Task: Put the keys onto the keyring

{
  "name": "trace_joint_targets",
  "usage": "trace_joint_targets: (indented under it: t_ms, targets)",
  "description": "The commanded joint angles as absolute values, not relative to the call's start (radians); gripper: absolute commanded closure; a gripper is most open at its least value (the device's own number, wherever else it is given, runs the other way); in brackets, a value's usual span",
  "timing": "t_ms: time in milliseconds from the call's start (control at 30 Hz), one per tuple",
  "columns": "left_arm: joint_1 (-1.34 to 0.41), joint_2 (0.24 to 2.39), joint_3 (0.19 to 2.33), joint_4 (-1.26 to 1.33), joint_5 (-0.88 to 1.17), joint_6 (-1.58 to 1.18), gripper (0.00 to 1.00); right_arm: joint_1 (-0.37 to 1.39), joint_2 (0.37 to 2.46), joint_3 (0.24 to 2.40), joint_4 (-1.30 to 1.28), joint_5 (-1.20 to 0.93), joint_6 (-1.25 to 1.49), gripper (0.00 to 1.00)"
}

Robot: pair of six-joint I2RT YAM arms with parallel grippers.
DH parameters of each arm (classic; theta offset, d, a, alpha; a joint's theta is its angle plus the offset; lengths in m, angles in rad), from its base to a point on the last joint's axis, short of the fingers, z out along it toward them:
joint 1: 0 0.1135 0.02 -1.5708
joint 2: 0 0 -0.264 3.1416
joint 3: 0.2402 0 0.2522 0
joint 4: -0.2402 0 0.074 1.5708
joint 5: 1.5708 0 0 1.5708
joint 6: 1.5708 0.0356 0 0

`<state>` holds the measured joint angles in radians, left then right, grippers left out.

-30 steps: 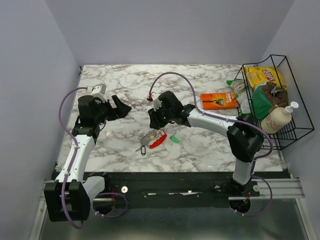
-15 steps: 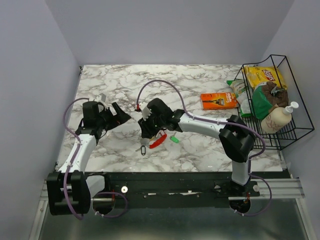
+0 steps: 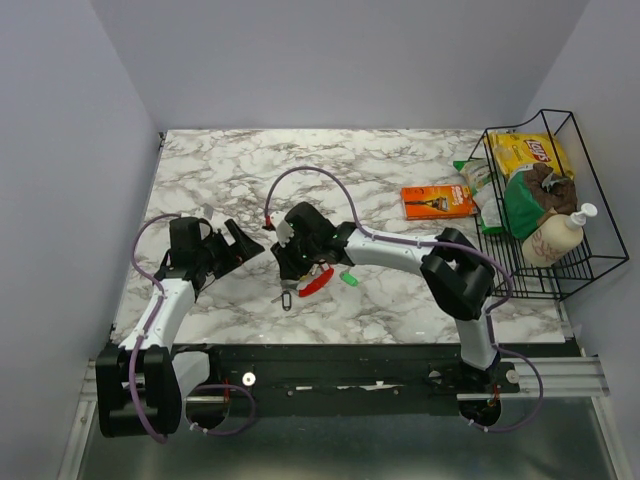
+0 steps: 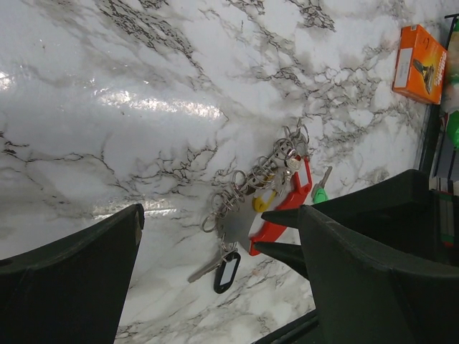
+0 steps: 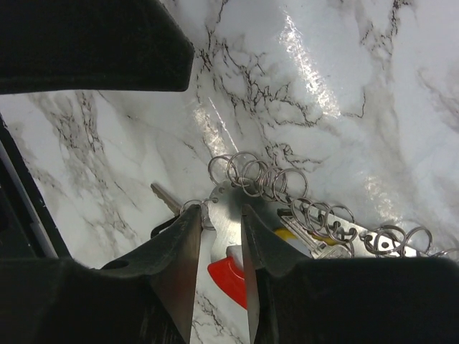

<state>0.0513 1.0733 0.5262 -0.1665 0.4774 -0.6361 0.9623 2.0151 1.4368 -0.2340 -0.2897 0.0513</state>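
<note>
The left arm lies low, and the left gripper [image 3: 242, 240] is spread wide and holds nothing; the keys [image 4: 276, 190] lie ahead, between its two fingers. The right arm reaches across. The right gripper [image 5: 220, 211] stands over the bunch with its jaws narrowed around a flat silver tag [image 5: 224, 197], but I cannot tell whether they pinch it. The keyring [image 5: 258, 175], a chain of linked rings, lies just beyond its tips. The top view shows the wire basket [image 3: 590, 262], with a yellow bag [image 3: 525, 152] and a bottle [image 3: 555, 238] inside.

We see the red key [image 5: 228, 276] through the gap between the right fingers [image 5: 172, 251]; the ring chain [image 5: 287, 190] vanishes behind one of them; any grip we cannot judge; a right finger [image 4: 373, 272] half hides the green key [image 4: 320, 192].
</note>
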Motion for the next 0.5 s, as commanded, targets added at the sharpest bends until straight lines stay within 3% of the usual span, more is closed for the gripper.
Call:
trace_joint_targets:
  t_ms: [0,467]
  targets:
    - [0.057,1.06,0.537,-0.167,0.505,-0.627,0.04,0.973,2.051,1.482,-0.258,-0.282,0.04,0.64]
    - [0.057,1.069,0.538,-0.167,0.511,-0.618,0.04,0.977,2.108,1.523,-0.261,-0.258,0.04,0.68]
